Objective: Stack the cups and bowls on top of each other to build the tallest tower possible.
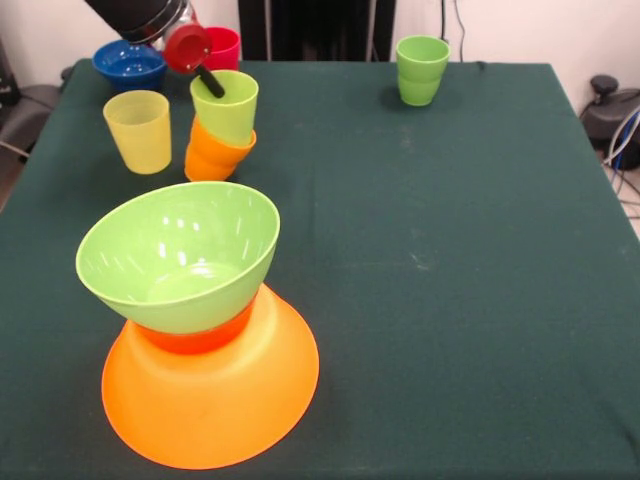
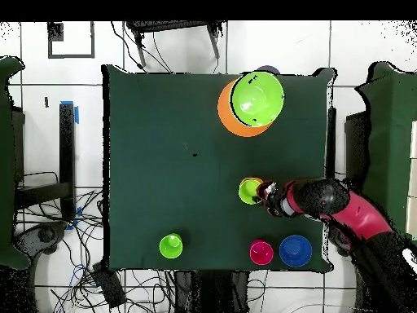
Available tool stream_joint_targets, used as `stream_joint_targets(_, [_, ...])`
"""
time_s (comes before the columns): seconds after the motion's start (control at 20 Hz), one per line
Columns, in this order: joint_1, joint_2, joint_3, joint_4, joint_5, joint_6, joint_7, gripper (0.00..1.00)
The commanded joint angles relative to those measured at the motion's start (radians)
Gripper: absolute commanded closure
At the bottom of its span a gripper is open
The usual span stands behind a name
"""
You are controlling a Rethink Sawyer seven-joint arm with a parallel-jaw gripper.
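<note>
The tower stands at the table's front left: a very large orange bowl [image 1: 215, 410] upside down, a small orange-red bowl [image 1: 195, 338] on it, and a lime green bowl [image 1: 180, 255] upright on top. It also shows in the overhead view [image 2: 254, 98]. A lime green cup [image 1: 226, 108] sits tilted on an orange cup [image 1: 215, 152]. My gripper [image 1: 208, 80] is at this cup's mouth, reaching in from the upper left, and shows in the overhead view [image 2: 265, 194] beside the cup [image 2: 249, 191]. Whether it grips the cup does not show. The purple bowl shows only as an edge by the tower in the overhead view.
A yellow cup [image 1: 138, 130] stands left of the cup pair. A blue bowl [image 1: 128, 65] and a red cup [image 1: 225, 48] are behind, near the far left edge. One green cup stands at the far right.
</note>
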Motion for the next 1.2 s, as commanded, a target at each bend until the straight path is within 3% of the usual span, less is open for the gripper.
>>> stream_joint_targets(0.05, [0.064, -0.011, -0.042, -0.093, -0.081, -0.013, -0.082, 1.0])
stream_joint_targets(0.1, [0.062, -0.01, -0.039, -0.093, -0.083, -0.022, -0.086, 1.0])
stream_joint_targets(0.15, [0.061, -0.01, -0.036, -0.093, -0.084, -0.029, -0.089, 0.0])
stream_joint_targets(0.35, [0.063, -0.021, -0.037, -0.078, -0.093, -0.059, -0.082, 0.0])
stream_joint_targets(0.8, [0.092, -0.053, -0.066, -0.092, -0.105, -0.028, -0.061, 0.0])
stream_joint_targets(1.2, [0.087, -0.057, -0.06, -0.08, -0.068, -0.017, -0.061, 0.0])
